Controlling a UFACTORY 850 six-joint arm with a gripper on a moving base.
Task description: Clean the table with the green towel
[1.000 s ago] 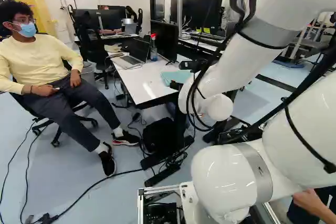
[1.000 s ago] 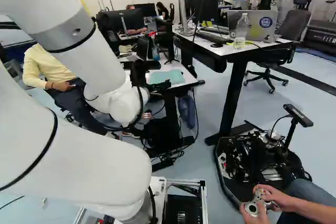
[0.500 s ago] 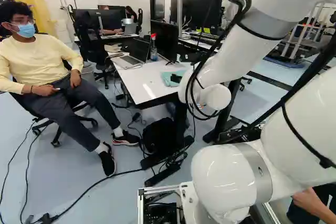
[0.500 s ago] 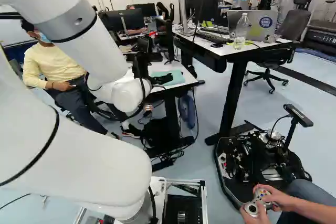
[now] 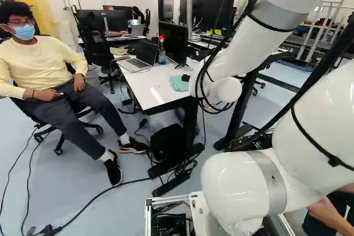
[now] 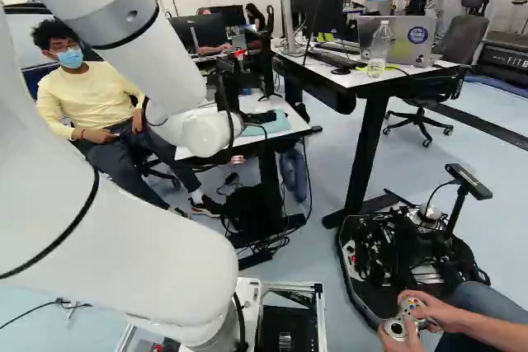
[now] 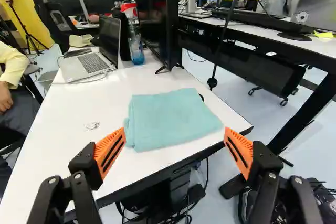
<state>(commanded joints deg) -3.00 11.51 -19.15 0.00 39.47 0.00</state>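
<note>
Pincer (image 6: 262,117): found wide open, with its two orange pads (image 7: 110,153) spread well apart; nothing is gripped.
Towel (image 7: 170,116): pale green, folded and laid flat on the table, directly ahead of the pincer; it is framed between the fingertips and sits apart from them, near the table's corner.
Table (image 7: 68,103): white-topped, with a dark edge; one finger is seen against its top, the other against the floor past its edge.
Small item (image 7: 92,126): shiny, on the table between the pincer and the laptop; too small to be identified.
Laptop (image 7: 86,66): silver, opened, set on the table farther ahead of the pincer than the towel.
Bottle (image 7: 136,48): red-topped, stood upright just beside the laptop, beyond the towel from the pincer.
Screen (image 7: 163,19): black, stood on the table beyond the towel, near the bottle.
</note>
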